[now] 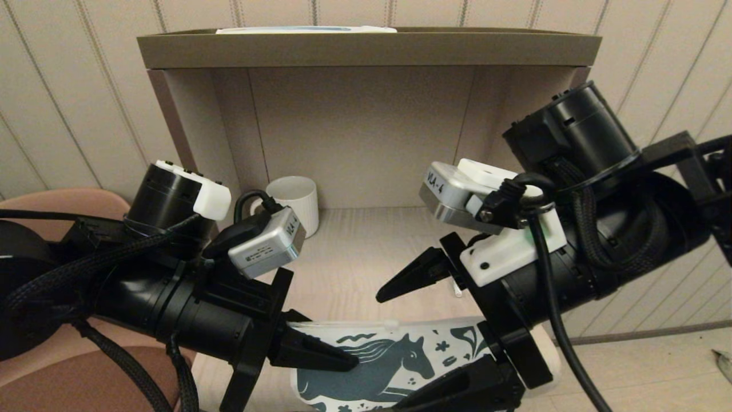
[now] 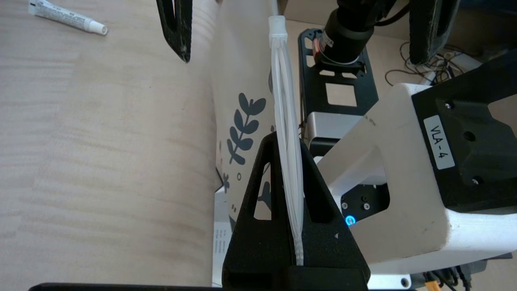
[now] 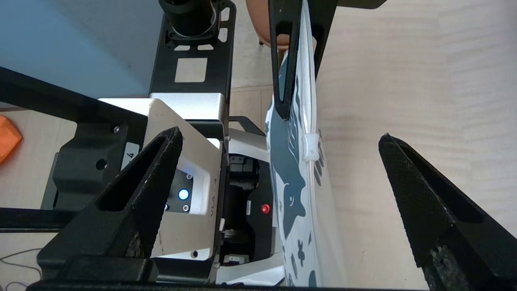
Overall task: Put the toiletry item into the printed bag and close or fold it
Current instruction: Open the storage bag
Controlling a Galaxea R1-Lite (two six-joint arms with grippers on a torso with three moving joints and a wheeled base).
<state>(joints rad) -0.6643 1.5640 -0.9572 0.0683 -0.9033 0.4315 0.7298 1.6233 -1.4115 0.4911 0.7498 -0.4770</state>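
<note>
The printed bag, white with a dark teal horse, hangs at the table's front edge. My left gripper is shut on its zip edge, and the left wrist view shows the white strip pinched between the black fingers. My right gripper is open and straddles the other end of the bag near the white slider, touching nothing. The toiletry item, a slim white tube, lies on the table beyond the bag. In the head view the right arm covers it.
A ribbed white mug stands at the back left of the alcove under a brown shelf. A pink-brown chair is at the left. The robot's base shows below the table edge.
</note>
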